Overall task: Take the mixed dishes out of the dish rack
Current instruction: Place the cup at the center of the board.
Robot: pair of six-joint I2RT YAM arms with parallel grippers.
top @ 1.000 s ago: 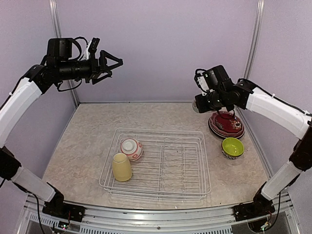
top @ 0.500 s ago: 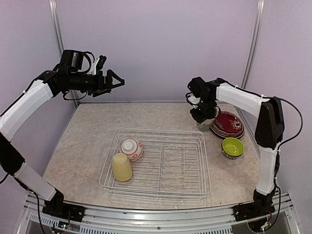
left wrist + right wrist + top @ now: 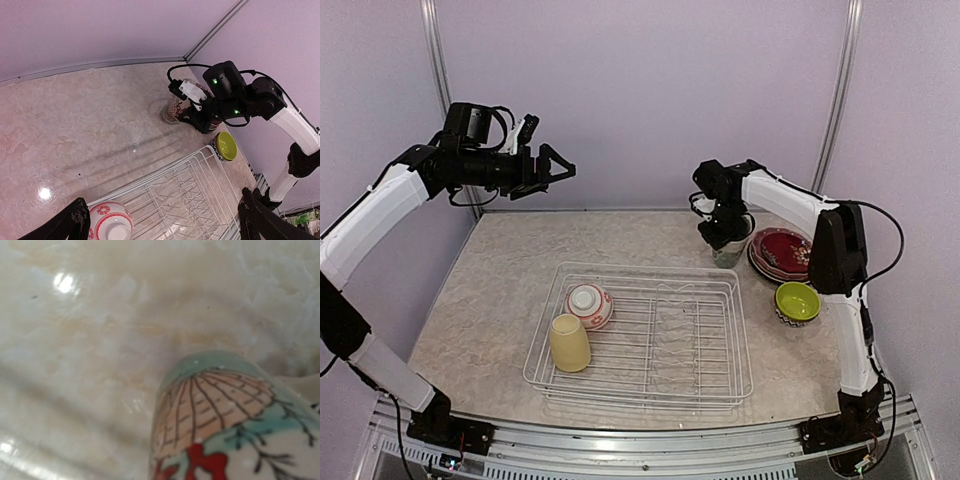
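The dish rack [image 3: 645, 268] lies mid-table and holds an upturned red-patterned bowl [image 3: 588, 305] and an upturned pale yellow mug [image 3: 570, 343] at its left end. My right gripper [image 3: 723, 232] is low behind the rack's far right corner, shut on the tall floral cup [image 3: 728, 256], which is at the table surface. The cup is in the lower right of the right wrist view [image 3: 225, 415], hiding the fingers. My left gripper [image 3: 558, 168] is open and empty, high above the far left. Its view shows the rack [image 3: 200, 165], the bowl [image 3: 110, 225] and the cup [image 3: 172, 111].
A stack of plates with a maroon one on top [image 3: 788, 255] lies right of the cup. A lime-green bowl [image 3: 798, 302] sits in front of the stack, also in the left wrist view [image 3: 226, 145]. Purple walls and metal posts enclose the table.
My right gripper came down from above the plates and moved left with the floral cup to the table behind the rack. My left arm shifted slightly, then held still.
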